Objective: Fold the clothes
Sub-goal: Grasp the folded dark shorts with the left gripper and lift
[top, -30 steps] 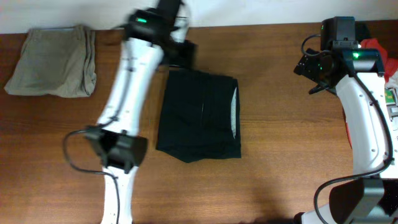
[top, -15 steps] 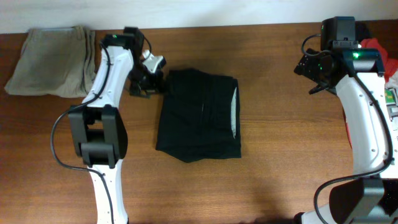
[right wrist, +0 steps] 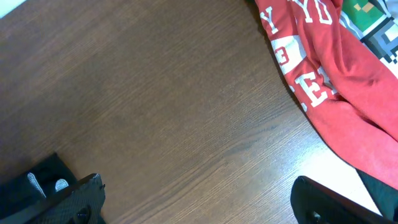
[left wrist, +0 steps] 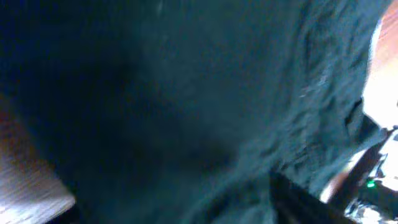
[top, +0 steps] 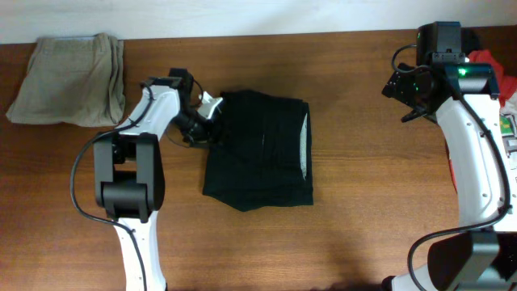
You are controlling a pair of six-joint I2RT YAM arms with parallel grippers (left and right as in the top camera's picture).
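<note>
A black garment (top: 262,149) lies folded in the middle of the table, with a grey inner edge showing on its right side. My left gripper (top: 202,121) is low at the garment's upper left edge. In the left wrist view the dark cloth (left wrist: 186,106) fills the frame, blurred, and lies between the spread fingers (left wrist: 180,214). My right gripper (right wrist: 196,205) is open and empty over bare wood at the back right. Its arm shows in the overhead view (top: 420,85).
A folded khaki garment (top: 69,77) lies at the back left corner. A red garment with white letters (right wrist: 323,68) is heaped at the right edge, also in the overhead view (top: 489,58). The wooden tabletop (top: 363,202) shows between them.
My left arm has swung from the table's back edge down to the black garment's upper left edge. The right arm and the garments have not moved.
</note>
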